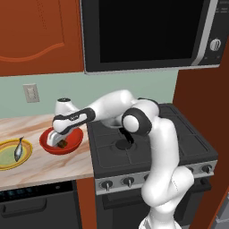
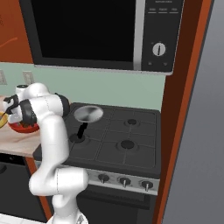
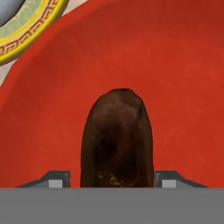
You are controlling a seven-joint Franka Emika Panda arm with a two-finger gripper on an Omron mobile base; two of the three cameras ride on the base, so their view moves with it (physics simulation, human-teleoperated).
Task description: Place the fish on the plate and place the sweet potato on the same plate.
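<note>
Hand view: fingers (image 3: 112, 181) flank sweet potato (image 3: 117, 140).

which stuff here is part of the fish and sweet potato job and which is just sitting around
Part of the job:
- fish, lying on the plate
- plate
- sweet potato, in the red bowl, between the pincer fingers

Just sitting around:
- red bowl
- stove
- pan
- microwave

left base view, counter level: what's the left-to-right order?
plate with the fish on it → red bowl holding the sweet potato → stove
</note>
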